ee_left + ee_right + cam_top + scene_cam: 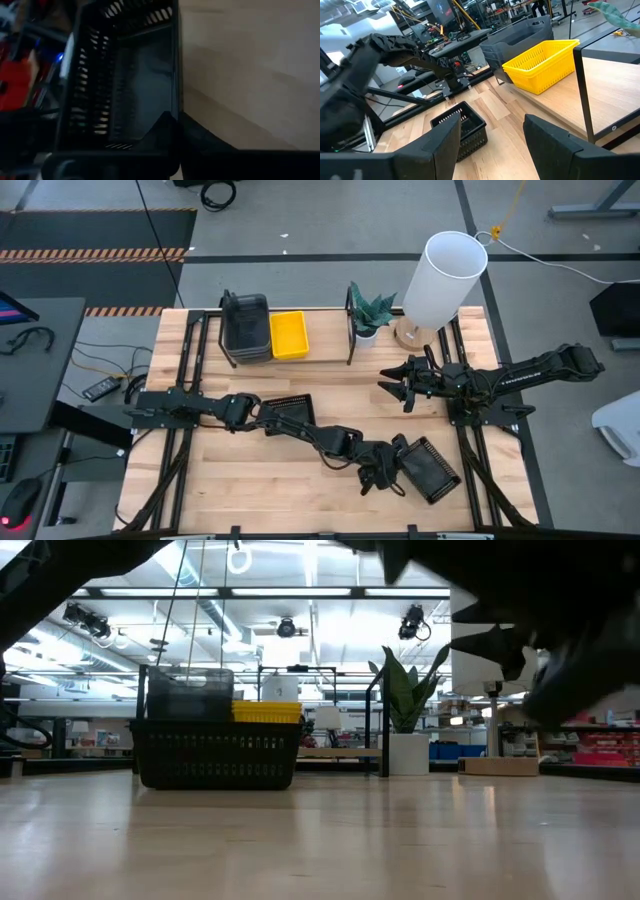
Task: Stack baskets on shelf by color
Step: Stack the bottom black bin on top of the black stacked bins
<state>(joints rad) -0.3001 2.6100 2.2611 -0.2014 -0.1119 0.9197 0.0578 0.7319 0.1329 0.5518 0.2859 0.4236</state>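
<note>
A black mesh basket (432, 470) is at the table's near right, held by my left gripper (385, 468), which is shut on its wall. A second black mesh basket (292, 411) stands on its bottom at mid-table (215, 752) (462, 127). On the shelf (325, 338) at the far side sit stacked grey baskets (246, 326) and a yellow basket (288, 335) (542, 65), side by side. My right gripper (400, 385) hovers open over the table's right middle, touching nothing (490, 150). My left gripper holds the black mesh basket by one side wall's rim (175, 107), with one finger (161, 127) inside the basket and the other (200, 135) outside. The fingers come from the table's left. The basket is tilted.
A potted plant (368, 315) stands at the shelf's right end frame, and a white lamp (442, 280) stands on a wooden base at the far right. Bare tabletop (250, 480) lies at the near left and the middle. Black arm mounts run along both table sides.
</note>
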